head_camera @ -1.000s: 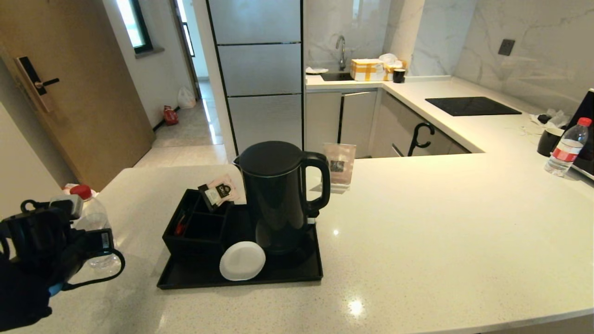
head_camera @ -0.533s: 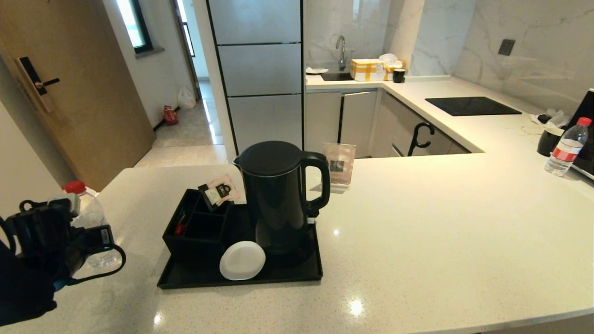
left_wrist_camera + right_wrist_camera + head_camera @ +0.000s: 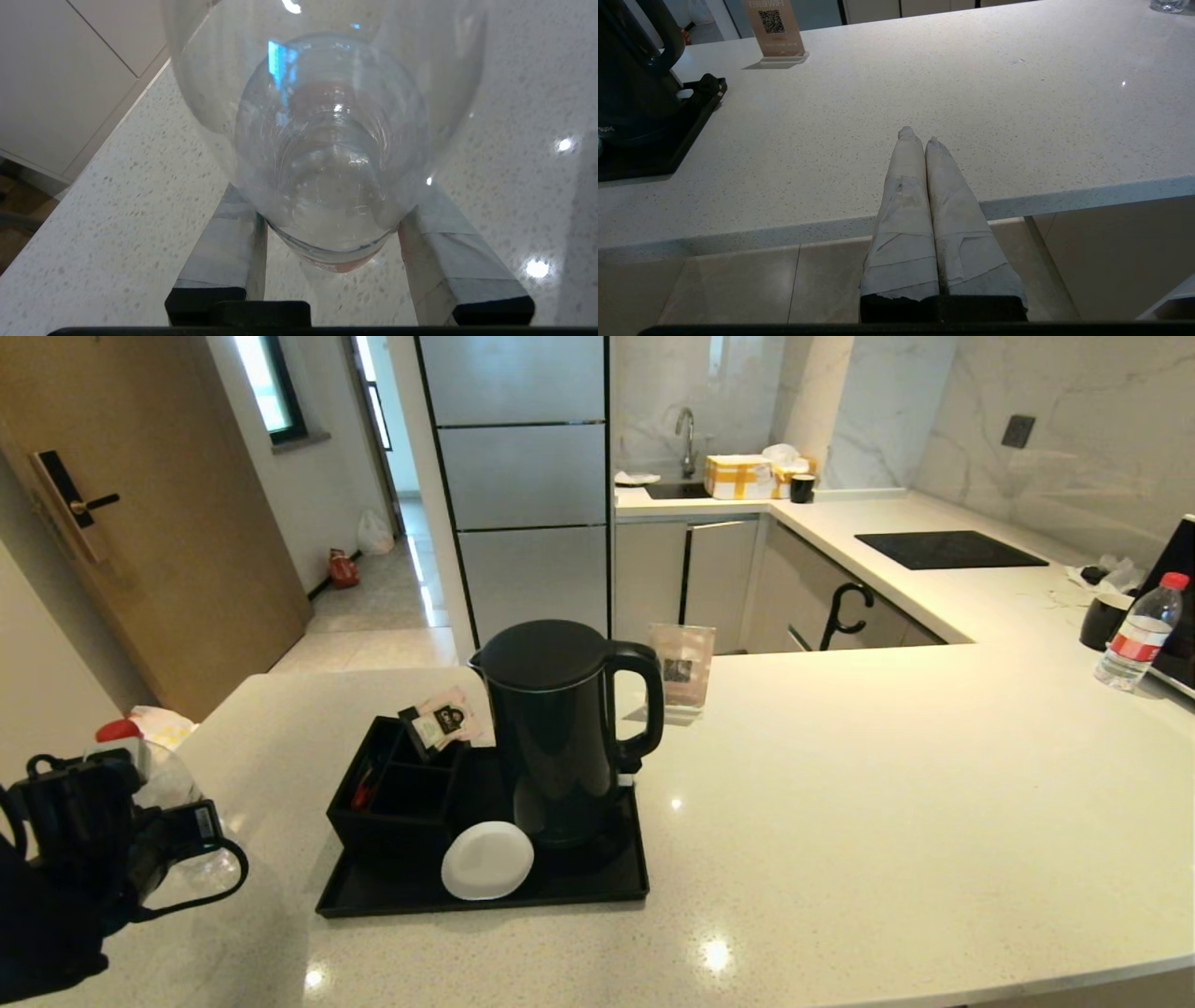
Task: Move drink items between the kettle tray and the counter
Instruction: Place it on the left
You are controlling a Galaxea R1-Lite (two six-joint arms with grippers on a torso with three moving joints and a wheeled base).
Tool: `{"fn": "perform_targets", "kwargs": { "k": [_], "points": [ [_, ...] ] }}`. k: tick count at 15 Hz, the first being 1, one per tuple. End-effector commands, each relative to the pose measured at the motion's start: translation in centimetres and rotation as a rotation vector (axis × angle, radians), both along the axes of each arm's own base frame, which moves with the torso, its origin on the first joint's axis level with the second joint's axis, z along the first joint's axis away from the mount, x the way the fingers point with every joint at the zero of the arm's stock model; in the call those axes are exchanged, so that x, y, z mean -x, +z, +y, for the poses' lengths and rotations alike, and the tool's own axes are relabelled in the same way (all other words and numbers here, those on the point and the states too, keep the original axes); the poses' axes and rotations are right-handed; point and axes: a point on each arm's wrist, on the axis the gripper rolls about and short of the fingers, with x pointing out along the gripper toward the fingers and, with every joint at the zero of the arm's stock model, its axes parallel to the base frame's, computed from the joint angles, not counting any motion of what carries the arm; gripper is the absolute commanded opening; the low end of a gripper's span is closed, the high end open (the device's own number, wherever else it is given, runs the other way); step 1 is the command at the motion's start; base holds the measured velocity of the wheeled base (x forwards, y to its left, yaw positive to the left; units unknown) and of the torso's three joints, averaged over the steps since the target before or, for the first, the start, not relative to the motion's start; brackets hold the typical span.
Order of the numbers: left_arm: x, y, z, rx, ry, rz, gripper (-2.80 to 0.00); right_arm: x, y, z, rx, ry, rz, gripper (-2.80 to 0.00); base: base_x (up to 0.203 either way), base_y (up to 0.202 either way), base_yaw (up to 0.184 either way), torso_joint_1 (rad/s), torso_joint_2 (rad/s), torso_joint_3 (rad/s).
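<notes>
Between left gripper (image 3: 327, 233) fingers (image 3: 224, 242): water bottle (image 3: 327, 140), w/ counter (image 3: 117, 210) beneath.

Two water bottles: one (image 3: 154, 784) clamped in the left gripper (image 3: 331, 233), another (image 3: 1139, 633) far off to the right of it. One kettle (image 3: 560, 728). One tray (image 3: 560, 891), right of the gripped bottle. One compartmented box (image 3: 392, 798). One white coaster (image 3: 486, 861). One card stand (image 3: 682, 669) beyond the kettle. Two dark cups: one (image 3: 1107, 621) beside the far bottle, one (image 3: 802, 487) by the sink. Two grippers, the right one (image 3: 920, 136) pressed together.
</notes>
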Motion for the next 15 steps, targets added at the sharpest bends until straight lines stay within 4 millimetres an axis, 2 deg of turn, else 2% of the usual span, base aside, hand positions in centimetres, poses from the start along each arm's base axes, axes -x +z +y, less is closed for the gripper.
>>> {"fn": "perform_targets", "kwargs": {
  "k": [1,3,5,6,7,15],
  "points": [
    [0.4,0.2,-0.4,-0.002,-0.008,-0.001,-2.8,0.0,0.0,0.0,0.0,0.0,0.001,-2.8,0.0,0.0,0.0,0.0,0.0,0.0],
    [0.9,-0.1,-1.3,0.003,-0.028,0.015,-2.8,0.0,0.0,0.0,0.0,-0.001,0.001,-2.8,0.0,0.0,0.0,0.0,0.0,0.0],
    [0.9,-0.1,-1.4,0.0,-0.024,0.015,-2.8,0.0,0.0,0.0,0.0,0.0,0.001,-2.8,0.0,0.0,0.0,0.0,0.0,0.0],
    [0.9,-0.1,-1.4,0.0,-0.024,0.015,-1.7,0.0,0.0,0.0,0.0,0.0,0.001,-2.8,0.0,0.0,0.0,0.0,0.0,0.0],
    [0.9,-0.1,-1.4,0.0,-0.024,0.015,0.0,0.0,0.0,0.0,0.0,0.0,0.001,-2.8,0.0,0.0,0.0,0.0,0.0,0.0],
    [1.4,-0.2,-1.6,-0.002,-0.018,0.019,0.0,0.0,0.0,0.0,0.0,0.0,0.001,-2.8,0.0,0.0,0.0,0.0,0.0,0.0]
  ]
}}
